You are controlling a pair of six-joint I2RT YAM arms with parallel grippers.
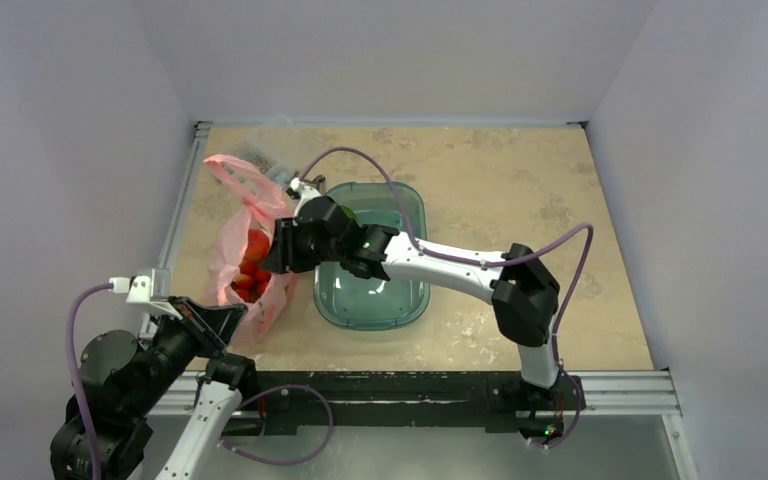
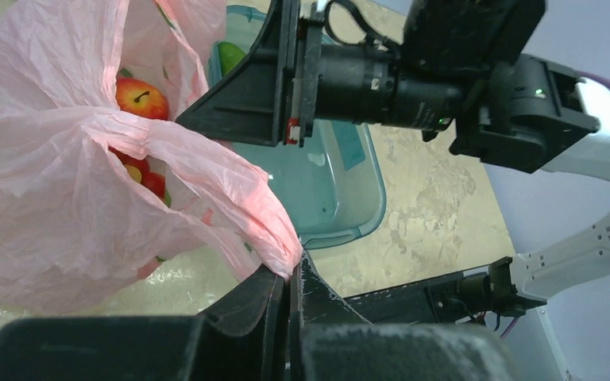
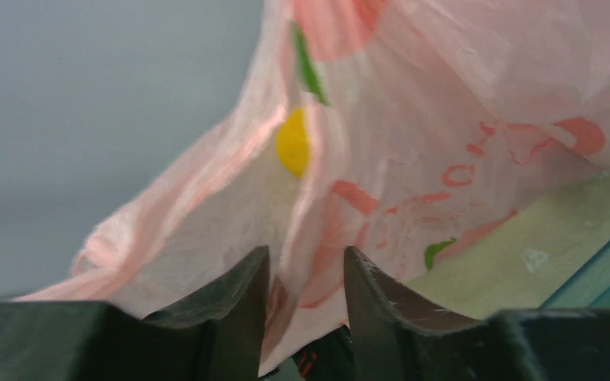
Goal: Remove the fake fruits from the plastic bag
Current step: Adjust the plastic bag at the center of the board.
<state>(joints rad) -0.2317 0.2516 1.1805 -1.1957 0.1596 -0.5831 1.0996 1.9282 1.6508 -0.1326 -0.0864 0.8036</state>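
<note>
The pink plastic bag [image 1: 243, 262] lies at the table's left, with red fake fruits [image 1: 252, 270] showing through its mouth. In the left wrist view a red apple-like fruit [image 2: 141, 98] and small red ones [image 2: 149, 181] sit inside the bag [image 2: 55, 182]. My left gripper [image 2: 293, 274] is shut on a fold of the bag's near edge; it also shows in the top view [image 1: 222, 322]. My right gripper [image 1: 273, 248] is at the bag's right side. In the right wrist view its jaws [image 3: 306, 266] stand apart, with bag film [image 3: 413, 135] between them.
A teal see-through tub [image 1: 408, 300] stands just right of the bag, under my right arm, with something green [image 1: 346, 213] at its far end. A small clear box [image 1: 258, 160] lies behind the bag near the left wall. Metal rails run along the left and near edges.
</note>
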